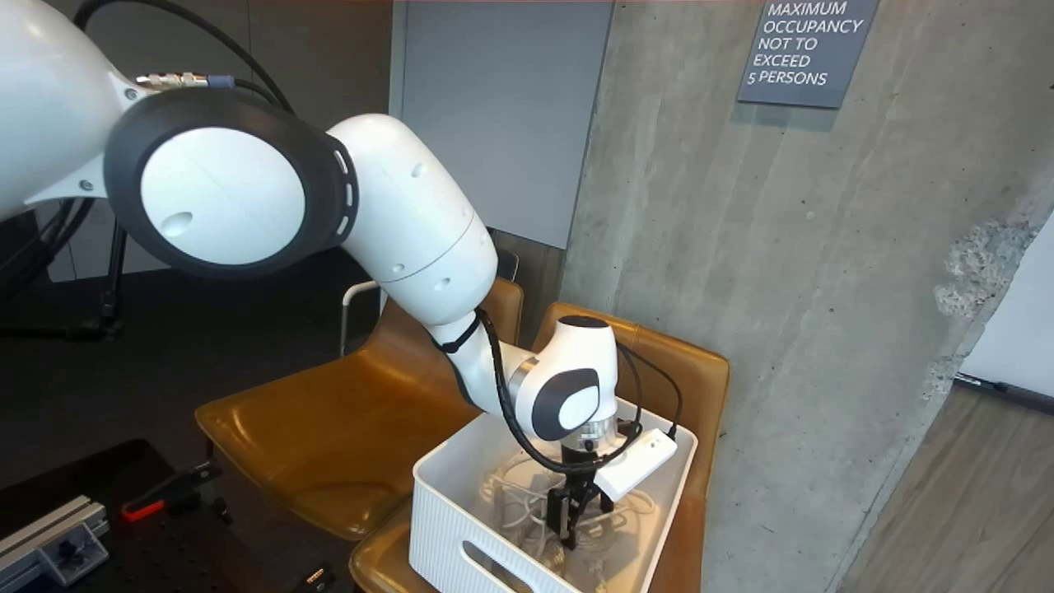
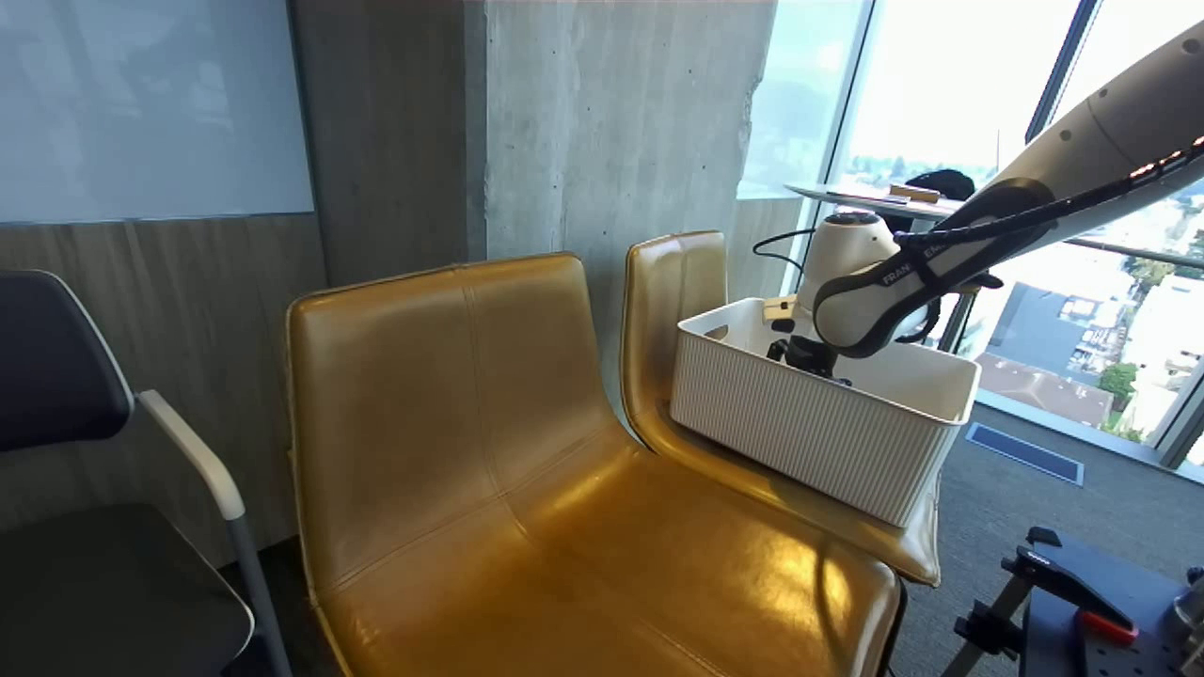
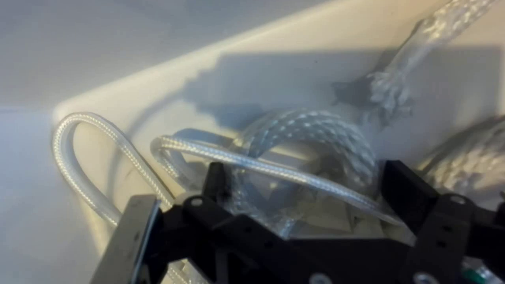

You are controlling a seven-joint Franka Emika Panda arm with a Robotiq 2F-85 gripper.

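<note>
My gripper (image 1: 586,520) reaches down into a white ribbed bin (image 1: 449,527) that stands on a tan chair. In the wrist view its black fingers (image 3: 303,173) are wide apart and open. A thin pale braided cord (image 3: 292,176) crosses the gap between them and passes behind or beside the right finger; I cannot tell whether it touches. A thicker braided loop (image 3: 315,120) lies below the gap. A frayed braided end (image 3: 414,55) lies at the upper right. In an exterior view the bin wall (image 2: 800,414) hides the fingertips and the cords.
The bin's inner wall (image 3: 98,51) is close on the left in the wrist view. A second tan chair (image 2: 404,404) stands beside the bin. A concrete wall (image 1: 782,288) is behind. A dark table (image 2: 1063,630) carries a red-and-black tool (image 1: 165,494).
</note>
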